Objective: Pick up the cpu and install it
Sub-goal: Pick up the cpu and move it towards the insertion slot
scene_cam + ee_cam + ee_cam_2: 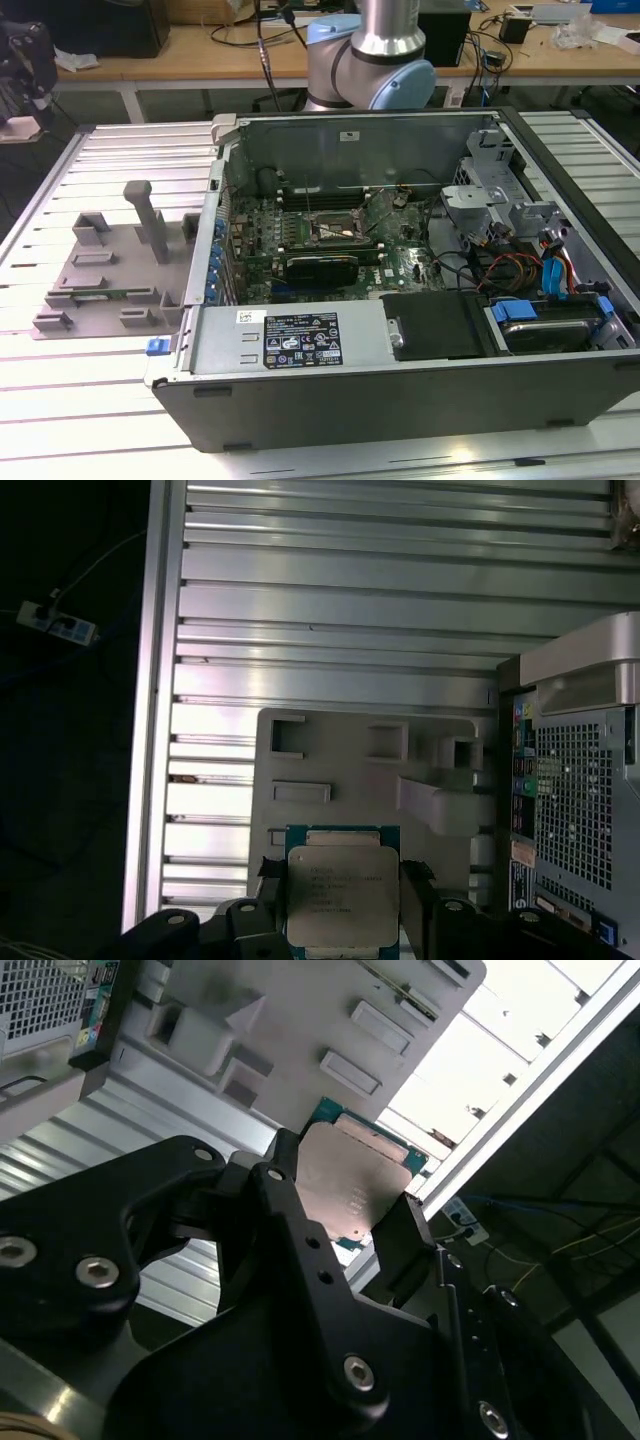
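The pincer (340, 908) grips the cpu (340, 885) by two sides, high above the grey tray (335, 730), so the pick-up is done, but the cpu is not yet in the computer (400, 340).

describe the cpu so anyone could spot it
In the first wrist view, find the black gripper over the grey tray. Between its fingers sits the cpu: small, flat, square, with a silver metal top and green rim, unlike the plain tray.
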`<action>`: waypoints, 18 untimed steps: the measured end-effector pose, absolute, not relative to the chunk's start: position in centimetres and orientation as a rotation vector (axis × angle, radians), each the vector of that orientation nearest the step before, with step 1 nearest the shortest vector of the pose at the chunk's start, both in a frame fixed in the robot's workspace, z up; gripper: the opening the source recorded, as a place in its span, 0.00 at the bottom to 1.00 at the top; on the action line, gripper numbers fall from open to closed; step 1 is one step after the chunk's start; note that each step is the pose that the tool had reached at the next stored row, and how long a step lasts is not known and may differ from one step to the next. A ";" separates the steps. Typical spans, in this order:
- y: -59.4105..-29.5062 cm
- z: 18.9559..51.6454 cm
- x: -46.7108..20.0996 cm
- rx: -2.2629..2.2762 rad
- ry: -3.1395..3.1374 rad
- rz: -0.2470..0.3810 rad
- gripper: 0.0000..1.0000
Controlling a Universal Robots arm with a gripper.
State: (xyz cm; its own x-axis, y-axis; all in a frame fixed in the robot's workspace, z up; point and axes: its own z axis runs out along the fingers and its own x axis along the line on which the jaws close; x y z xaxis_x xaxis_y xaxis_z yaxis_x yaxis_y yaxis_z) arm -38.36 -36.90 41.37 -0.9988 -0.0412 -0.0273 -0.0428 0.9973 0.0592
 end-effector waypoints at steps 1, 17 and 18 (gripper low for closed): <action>-36.9 41.4 -38.0 -0.066 3.114 0.093 0.54; -37.0 41.4 -32.0 -0.065 3.115 0.093 0.54; -37.0 41.4 -31.7 -0.065 3.115 0.093 0.54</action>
